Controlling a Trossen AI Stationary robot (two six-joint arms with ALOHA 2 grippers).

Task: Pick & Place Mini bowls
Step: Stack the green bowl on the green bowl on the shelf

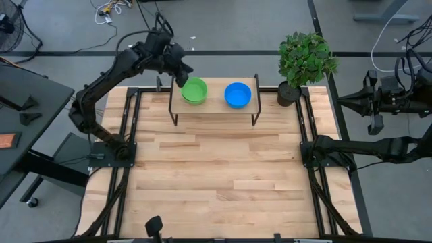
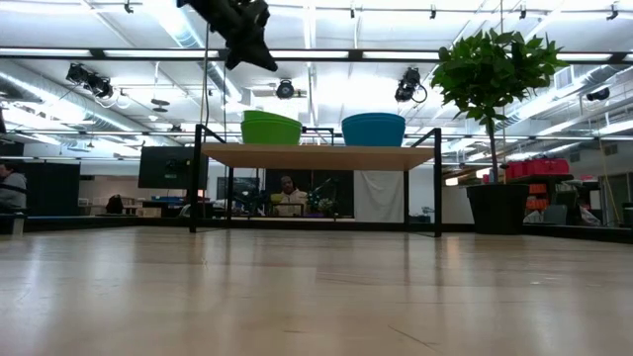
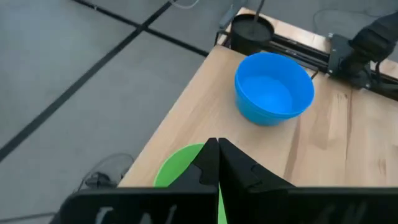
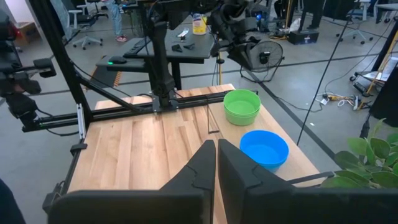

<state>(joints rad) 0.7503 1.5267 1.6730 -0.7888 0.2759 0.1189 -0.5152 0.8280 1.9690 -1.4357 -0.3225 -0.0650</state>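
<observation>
Mini bowls of bright plastic, small, round and shallow, sit on a low wooden shelf with black metal legs [image 1: 214, 106] at the far end of the pale wood counter [image 1: 216, 182]. We see them as a green stack [image 1: 194, 90] toward the shelf's left end and a blue stack [image 1: 237, 94] toward its right end, near each other but not touching; in the right wrist view the green one shows layered rims, so we judge it several bowls nested.

We expect them to be light, stiff and rather slick, and nested bowls may cling together and lift as one. The rim looks the best hold: one finger inside the wall, one outside, taking only the top bowl.

Above the shelf's left end, over the green stack, hangs the left gripper [image 3: 217, 163], its jaws pressed together on nothing. Beyond the shelf's right end stands a potted green plant [image 1: 305, 62] in a black pot. The right gripper [image 4: 216, 163] waits well off that same end, past the counter's edge, jaws likewise closed and empty.
</observation>
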